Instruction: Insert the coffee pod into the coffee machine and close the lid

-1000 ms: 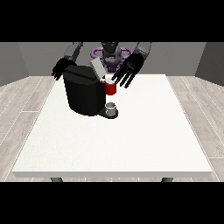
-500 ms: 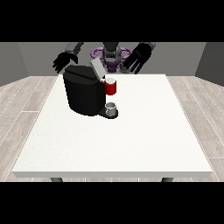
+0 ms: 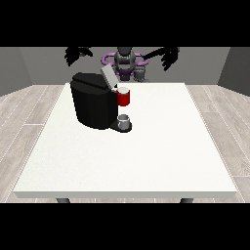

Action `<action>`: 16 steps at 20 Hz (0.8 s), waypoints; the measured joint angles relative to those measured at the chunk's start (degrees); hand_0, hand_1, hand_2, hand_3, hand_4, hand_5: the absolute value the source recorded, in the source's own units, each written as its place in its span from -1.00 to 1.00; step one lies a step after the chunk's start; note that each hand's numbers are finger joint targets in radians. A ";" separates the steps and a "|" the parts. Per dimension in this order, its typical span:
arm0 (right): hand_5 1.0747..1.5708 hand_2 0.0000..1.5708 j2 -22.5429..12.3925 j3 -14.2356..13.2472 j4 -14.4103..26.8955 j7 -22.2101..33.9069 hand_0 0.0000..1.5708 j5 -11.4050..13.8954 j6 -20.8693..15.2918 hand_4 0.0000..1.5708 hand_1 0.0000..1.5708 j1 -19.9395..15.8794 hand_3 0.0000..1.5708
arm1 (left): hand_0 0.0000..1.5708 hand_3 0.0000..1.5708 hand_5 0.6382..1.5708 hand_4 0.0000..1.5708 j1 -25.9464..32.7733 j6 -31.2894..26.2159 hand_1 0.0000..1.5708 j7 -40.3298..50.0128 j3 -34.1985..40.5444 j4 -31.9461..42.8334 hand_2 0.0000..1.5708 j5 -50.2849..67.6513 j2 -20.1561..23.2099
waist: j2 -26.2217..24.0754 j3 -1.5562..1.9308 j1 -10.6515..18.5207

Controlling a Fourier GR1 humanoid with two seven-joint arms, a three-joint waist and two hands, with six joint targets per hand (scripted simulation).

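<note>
- Both arms have risen and spread since the earlier frames: a second ago the two hands were down at the coffee machine, and now they are high above the far edge of the bench, well apart from each other and from the machine.
- Nearest the camera, the white bench (image 3: 122,166) shows a broad bare front half; its far half carries the machine.
- A small grey cup (image 3: 125,121) stands on the machine's low base, at the front right of the black body.
- Just above the cup sits the red pod holder (image 3: 124,98) with a pale top; whether the coffee pod lies in it cannot be told.
- The black coffee machine (image 3: 92,105) stands left of the bench's middle, towards the far side.
- Its grey lid (image 3: 108,77) is tilted up and open, rising from the top behind the red part.
- Farther back, the robot hand at the view's left (image 3: 78,53) hangs in the air above the machine, its dark fingers pointing down and holding nothing; how far they are spread cannot be told.
- The robot hand at the view's right (image 3: 168,56) is raised at like height, fingers hanging down and spread, holding nothing.
</note>
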 measured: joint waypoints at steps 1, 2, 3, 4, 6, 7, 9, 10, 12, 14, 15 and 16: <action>1.00 -1.00 -0.64 -0.11 -0.33 0.24 -1.00 -0.19 0.68 -1.00 -1.00 0.16 -1.00 | -1.00 -1.00 1.00 -0.76 1.36 -0.46 -1.00 -0.45 0.43 -0.18 -1.00 0.91 -0.60 | -1.04 0.01 0.90; 1.00 -1.00 -1.24 0.10 -1.23 1.03 -1.00 -0.25 1.27 -1.00 -1.00 -0.46 -1.00 | -1.00 -1.00 1.00 -0.82 2.74 -0.45 -1.00 -1.17 0.89 -0.27 -1.00 1.63 -1.00 | -1.44 0.02 1.32; 1.00 -1.00 -1.84 0.08 -1.91 1.68 -1.00 -0.37 1.76 -0.95 -1.00 -0.80 -1.00 | -1.00 -1.00 1.00 -0.71 3.84 -0.73 -1.00 -1.38 1.69 -0.26 -1.00 2.79 -1.50 | -2.18 0.01 1.83; 1.00 -1.00 -2.31 0.12 -2.38 2.12 -1.00 -0.21 1.96 -1.00 -1.00 -1.48 -1.00 | -1.00 -1.00 1.00 -0.73 4.50 -1.10 -1.00 -1.43 2.22 -0.47 -1.00 3.79 -2.03 | -2.55 0.01 2.53; 1.00 -1.00 -2.71 0.04 -3.52 3.96 -1.00 -1.14 2.80 -1.00 -1.00 -2.48 -1.00 | -1.00 -1.00 1.00 -1.00 6.67 -1.35 -1.00 -1.84 2.76 -1.03 -1.00 5.15 -2.95 | -3.30 0.02 3.63; 1.00 -1.00 -2.97 -0.16 -3.46 4.29 -1.00 -1.19 2.89 -1.00 -1.00 -3.26 -1.00 | -1.00 -1.00 1.00 -1.00 7.28 -1.31 -1.00 -1.79 2.64 -1.57 -1.00 5.70 -4.11 | -3.32 0.03 4.59; 1.00 -1.00 -3.44 -0.29 -3.19 4.27 -1.00 -1.30 3.60 -1.00 -1.00 -3.89 -1.00 | -1.00 -1.00 1.00 -1.00 8.56 -2.33 -1.00 -1.36 2.56 -2.75 -1.00 6.92 -5.03 | -3.65 0.03 6.59; 1.00 -1.00 -3.68 -0.02 -3.12 4.55 -1.00 -0.92 3.79 -1.00 -1.00 -4.52 -1.00 | -1.00 -1.00 1.00 -1.00 9.17 -2.51 -1.00 -1.26 2.45 -3.44 -1.00 7.43 -5.54 | -3.48 0.05 7.25; 1.00 -1.00 -4.02 0.24 -2.89 4.84 -1.00 -0.73 4.47 -0.83 -1.00 -5.36 -1.00 | -1.00 -1.00 1.00 -1.00 10.10 -2.91 -1.00 -0.80 2.50 -4.99 -1.00 8.91 -6.58 | -3.19 0.05 8.21; 1.00 -1.00 -4.49 0.32 -2.20 4.26 -1.00 -0.29 5.12 -0.70 -1.00 -5.98 -1.00 | -1.00 -1.00 1.00 -0.83 11.58 -3.56 -1.00 -0.83 2.16 -6.76 -1.00 10.12 -7.73 | -2.87 0.06 9.67; 1.00 -1.00 -4.54 0.52 -1.57 4.49 -1.00 0.26 4.99 -0.73 -1.00 -6.70 -1.00 | -1.00 -1.00 1.00 -0.82 12.52 -3.50 -1.00 -0.57 1.35 -7.35 -1.00 10.90 -8.44 | -3.09 0.07 10.44; 1.00 -1.00 -4.81 0.57 -1.25 4.35 -1.00 0.57 5.24 -0.79 -1.00 -6.88 -1.00 | -1.00 -1.00 1.00 -0.97 13.46 -4.25 -1.00 -0.32 1.32 -8.20 -1.00 11.65 -8.47 | -3.06 0.06 11.10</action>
